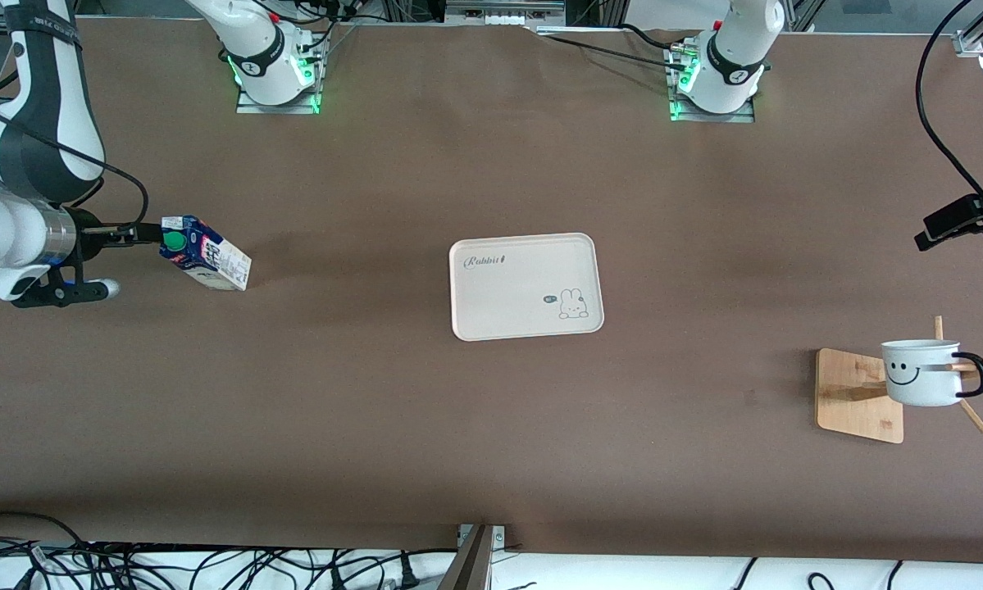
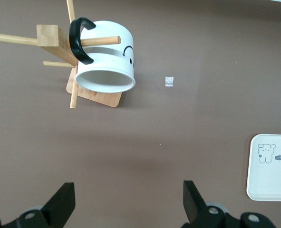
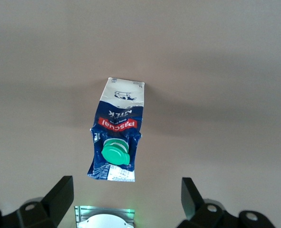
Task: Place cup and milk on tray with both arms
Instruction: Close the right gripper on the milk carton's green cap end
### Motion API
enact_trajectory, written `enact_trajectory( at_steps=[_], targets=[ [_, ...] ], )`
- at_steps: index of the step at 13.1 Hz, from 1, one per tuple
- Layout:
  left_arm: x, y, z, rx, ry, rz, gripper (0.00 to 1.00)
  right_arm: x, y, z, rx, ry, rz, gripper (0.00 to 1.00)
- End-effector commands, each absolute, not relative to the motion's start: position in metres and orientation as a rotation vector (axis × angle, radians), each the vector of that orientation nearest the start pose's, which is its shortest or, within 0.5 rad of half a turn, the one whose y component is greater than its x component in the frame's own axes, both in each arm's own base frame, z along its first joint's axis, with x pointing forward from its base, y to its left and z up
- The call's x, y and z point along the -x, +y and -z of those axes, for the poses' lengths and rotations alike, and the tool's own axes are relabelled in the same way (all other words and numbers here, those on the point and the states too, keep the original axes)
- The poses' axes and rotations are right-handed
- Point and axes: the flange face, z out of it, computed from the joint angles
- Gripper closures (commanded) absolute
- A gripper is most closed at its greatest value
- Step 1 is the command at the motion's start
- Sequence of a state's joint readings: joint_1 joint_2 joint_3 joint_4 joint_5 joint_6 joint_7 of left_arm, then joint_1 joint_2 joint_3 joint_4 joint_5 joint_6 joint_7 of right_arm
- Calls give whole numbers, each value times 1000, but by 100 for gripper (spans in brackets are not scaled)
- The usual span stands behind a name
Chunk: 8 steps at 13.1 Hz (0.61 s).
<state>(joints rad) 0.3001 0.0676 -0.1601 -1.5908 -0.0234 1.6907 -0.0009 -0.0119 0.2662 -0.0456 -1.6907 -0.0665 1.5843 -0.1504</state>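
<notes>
The milk (image 1: 204, 252) is a blue and white carton with a green cap, standing on the table toward the right arm's end. My right gripper (image 1: 130, 262) hangs open beside it; in the right wrist view the milk (image 3: 116, 142) lies ahead of the open right gripper (image 3: 126, 199), outside the fingers. The cup (image 1: 921, 373), white with a smiley face, hangs by its black handle on a peg of a wooden stand (image 1: 856, 393). My left gripper (image 1: 930, 231) is open, above the table near that stand; its wrist view shows the cup (image 2: 104, 57) far ahead of the gripper (image 2: 129, 204). The tray (image 1: 507, 303) sits mid-table with nothing on it.
The stand's wooden pegs (image 2: 50, 35) stick out around the cup. A small pale scrap (image 2: 169, 81) lies on the brown table between stand and tray (image 2: 273, 180). The right arm's base (image 3: 104, 218) shows under its gripper. Cables run along the table's near edge (image 1: 212, 565).
</notes>
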Motion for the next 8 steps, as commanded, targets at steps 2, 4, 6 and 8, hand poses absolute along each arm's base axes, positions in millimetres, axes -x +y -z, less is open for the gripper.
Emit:
enact_trajectory(
  at_steps=[2,4,6,8],
  targets=[
    [-583,83,-593,3189,-219,70,0,-576,-39,-390,3104,-139,-577,0],
    [-583,83,-594,3189,-219,75,0,-573,-37,-380,3091,-133,-574,0],
    [-583,83,-593,3189,-219,73,0,-569,-36,-370,3076,-122,-587,0],
    [-583,83,-593,3189,-219,73,0,-563,-35,-358,3078,-95,-597,0]
  ],
)
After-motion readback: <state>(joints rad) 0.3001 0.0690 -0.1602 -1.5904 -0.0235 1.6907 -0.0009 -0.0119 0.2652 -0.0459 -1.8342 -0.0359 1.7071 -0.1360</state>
